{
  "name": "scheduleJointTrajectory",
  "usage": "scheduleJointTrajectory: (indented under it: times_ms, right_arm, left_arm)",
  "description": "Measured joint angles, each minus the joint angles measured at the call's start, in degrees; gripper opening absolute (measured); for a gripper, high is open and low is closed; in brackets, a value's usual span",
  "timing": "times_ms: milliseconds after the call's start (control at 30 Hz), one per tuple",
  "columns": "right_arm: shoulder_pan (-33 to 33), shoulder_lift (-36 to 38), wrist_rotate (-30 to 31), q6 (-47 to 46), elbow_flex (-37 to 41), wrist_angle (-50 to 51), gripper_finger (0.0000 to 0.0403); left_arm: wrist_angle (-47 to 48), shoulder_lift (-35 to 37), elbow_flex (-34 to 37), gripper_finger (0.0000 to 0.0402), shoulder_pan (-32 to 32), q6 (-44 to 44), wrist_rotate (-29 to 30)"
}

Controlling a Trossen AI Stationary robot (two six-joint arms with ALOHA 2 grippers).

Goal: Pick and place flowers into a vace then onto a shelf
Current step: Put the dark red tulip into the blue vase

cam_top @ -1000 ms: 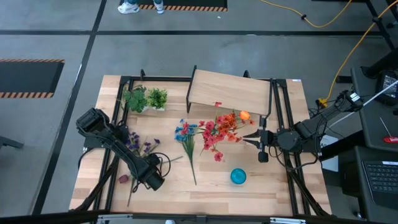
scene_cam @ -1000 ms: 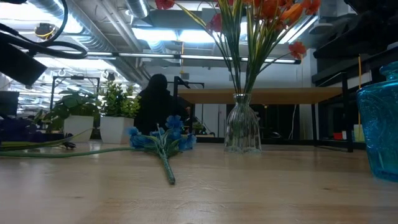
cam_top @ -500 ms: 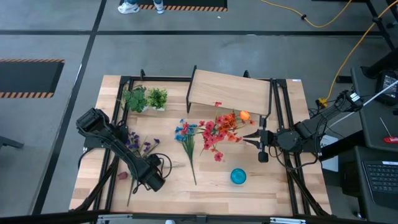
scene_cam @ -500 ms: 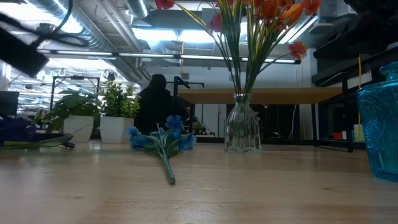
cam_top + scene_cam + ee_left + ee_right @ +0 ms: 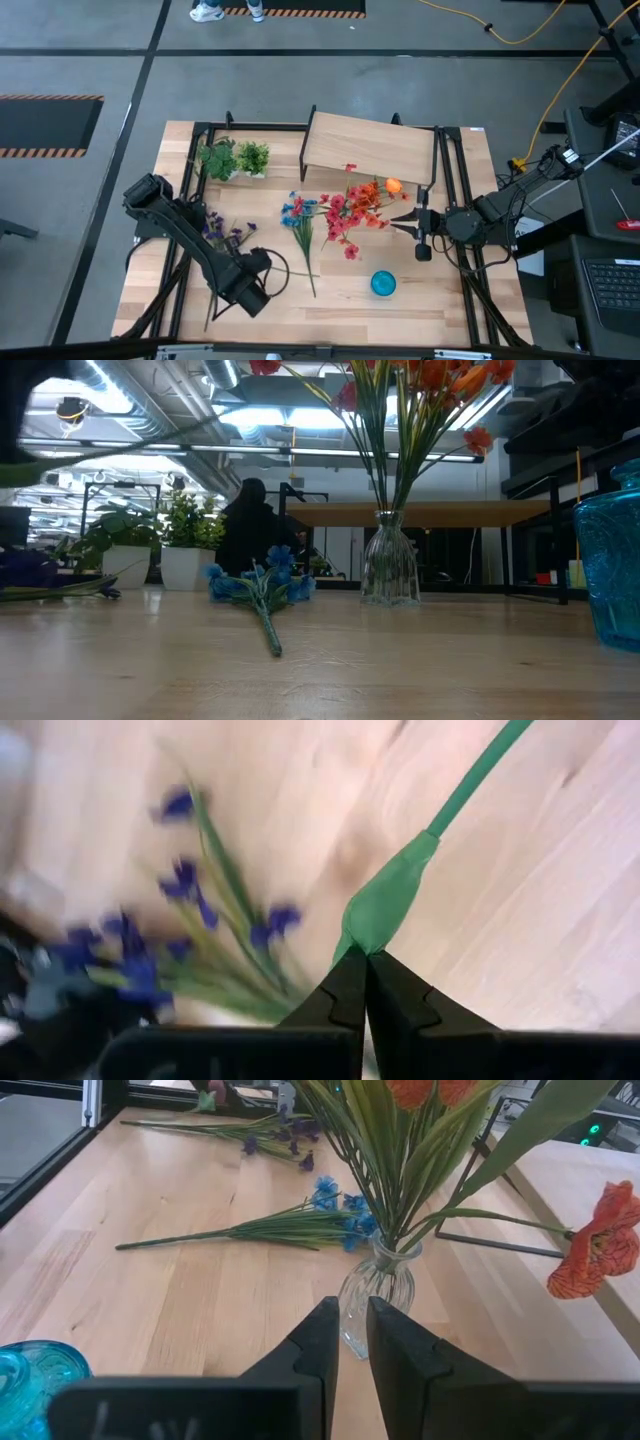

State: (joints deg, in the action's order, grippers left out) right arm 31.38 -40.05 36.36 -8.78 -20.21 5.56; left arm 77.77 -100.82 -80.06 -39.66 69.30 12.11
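Lower left of the high view, the left hand (image 5: pixel 366 958) is clamped on a green flower stem (image 5: pixel 392 898). The right hand (image 5: pixel 352 1342), fingers slightly apart, hangs beside the glass vase (image 5: pixel 374 1292).

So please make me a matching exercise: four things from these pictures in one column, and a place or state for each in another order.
1. blue flowers
2. glass vase
3. potted plants
4. left gripper

a. shut on a green stem
b. holds red and orange flowers
c. lying flat on the table
d. standing beside the shelf

Pairs: 1-c, 2-b, 3-d, 4-a
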Motion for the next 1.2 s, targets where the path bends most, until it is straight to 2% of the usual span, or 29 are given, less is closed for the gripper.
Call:
scheduleJointTrajectory:
  times_ms: [167, 300, 467, 767, 1000, 1100, 1200]
  right_arm:
    - [0.0, 0.0, 0.0, 0.0, 0.0, 0.0, 0.0058]
    - [0.0, 0.0, 0.0, 0.0, 0.0, -0.2, 0.0058]
    - [0.0, 0.0, 0.0, 0.0, 0.0, -1.8, 0.0058]
    - [0.0, 0.0, -0.8, -1.8, 0.0, -2.2, 0.0058]
    - [0.0, -1.2, -8.7, -4.5, 0.0, -9.3, 0.0058]
    - [0.0, -3.3, -11.9, -2.1, 0.0, -15.0, 0.0058]
    - [0.0, -5.9, -14.6, -0.6, -0.1, -19.4, 0.0058]
  left_arm:
    - [-0.1, 0.0, -1.3, 0.0002, 0.0, -3.0, 4.7]
    - [-0.1, -0.8, -1.4, 0.0002, 0.4, -3.8, 4.9]
    - [-1.9, -4.2, -2.4, 0.0002, 2.2, -10.3, 5.1]
    - [1.6, -12.9, -16.4, 0.0002, 4.6, -25.9, 13.9]
    - [12.7, -21.4, -30.9, 0.0002, 4.6, -33.0, 21.5]
    - [11.3, -22.7, -34.1, 0.0002, 4.4, -38.9, 24.3]
    - [12.2, -22.9, -36.1, 0.0002, 4.3, -41.0, 28.5]
